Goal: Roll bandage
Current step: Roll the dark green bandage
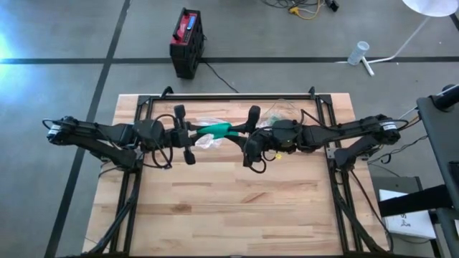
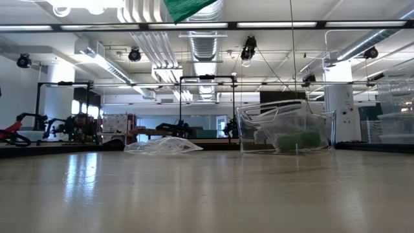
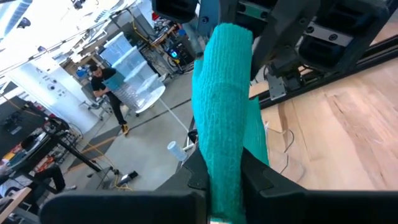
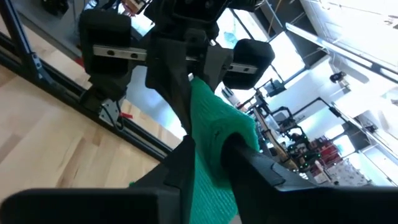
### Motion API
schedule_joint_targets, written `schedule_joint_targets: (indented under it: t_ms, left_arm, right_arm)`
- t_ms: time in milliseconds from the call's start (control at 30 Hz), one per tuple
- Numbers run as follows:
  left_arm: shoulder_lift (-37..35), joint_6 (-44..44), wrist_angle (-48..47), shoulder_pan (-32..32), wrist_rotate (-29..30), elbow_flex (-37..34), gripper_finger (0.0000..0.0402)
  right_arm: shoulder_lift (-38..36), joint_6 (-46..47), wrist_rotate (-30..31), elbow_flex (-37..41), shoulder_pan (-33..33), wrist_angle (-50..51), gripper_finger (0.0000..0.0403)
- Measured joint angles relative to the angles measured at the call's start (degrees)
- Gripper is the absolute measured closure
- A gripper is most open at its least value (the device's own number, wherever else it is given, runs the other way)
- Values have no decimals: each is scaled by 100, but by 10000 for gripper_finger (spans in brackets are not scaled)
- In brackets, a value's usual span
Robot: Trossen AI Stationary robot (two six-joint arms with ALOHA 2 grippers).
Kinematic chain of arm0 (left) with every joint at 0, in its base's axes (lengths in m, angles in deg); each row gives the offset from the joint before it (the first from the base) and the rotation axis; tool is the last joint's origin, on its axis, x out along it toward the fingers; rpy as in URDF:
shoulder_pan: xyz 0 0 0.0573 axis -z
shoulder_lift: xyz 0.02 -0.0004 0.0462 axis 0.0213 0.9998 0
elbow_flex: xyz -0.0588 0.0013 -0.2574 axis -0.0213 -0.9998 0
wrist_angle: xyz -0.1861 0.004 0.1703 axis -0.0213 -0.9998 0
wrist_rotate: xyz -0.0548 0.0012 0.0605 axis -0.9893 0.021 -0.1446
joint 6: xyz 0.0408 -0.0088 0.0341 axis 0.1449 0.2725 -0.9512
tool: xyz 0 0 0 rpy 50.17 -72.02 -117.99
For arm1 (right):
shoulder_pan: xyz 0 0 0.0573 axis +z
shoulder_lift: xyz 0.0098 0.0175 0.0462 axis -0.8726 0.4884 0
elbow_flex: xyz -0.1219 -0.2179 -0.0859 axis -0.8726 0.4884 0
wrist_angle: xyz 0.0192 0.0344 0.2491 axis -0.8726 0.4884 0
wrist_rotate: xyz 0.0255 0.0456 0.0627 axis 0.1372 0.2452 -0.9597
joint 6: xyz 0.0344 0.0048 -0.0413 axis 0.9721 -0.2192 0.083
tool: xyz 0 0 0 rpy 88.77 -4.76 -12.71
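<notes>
Held aloft near the tabletop's far edge, the bandage spans the clenched left gripper and grasping right gripper; an uneven pull could slip it free.

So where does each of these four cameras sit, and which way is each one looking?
High: overhead, straight down on the table, both arms, the green bandage between them.
Low: table height, level across into the room; no arm, only the bandage's end.
Left wrist: past the left gripper, shut on the bandage.
Right wrist: past the right gripper around it.
All four show the bandage.
</notes>
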Motion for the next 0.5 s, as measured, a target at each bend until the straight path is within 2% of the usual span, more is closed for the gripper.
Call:
schedule_joint_targets:
  t_ms: [233, 367, 500]
  left_arm:
    - [93, -149, 235, -1, 5, 0, 378]
    - [81, -300, 386, -1, 14, -2, 367]
    - [-102, -341, 330, 10, -115, 0, 326]
  right_arm:
    - [0, -9, -15, 0, 0, -33, 391]
    - [-16, -41, -20, 0, 2, -62, 395]
    - [-93, 18, -107, 0, 14, -48, 399]
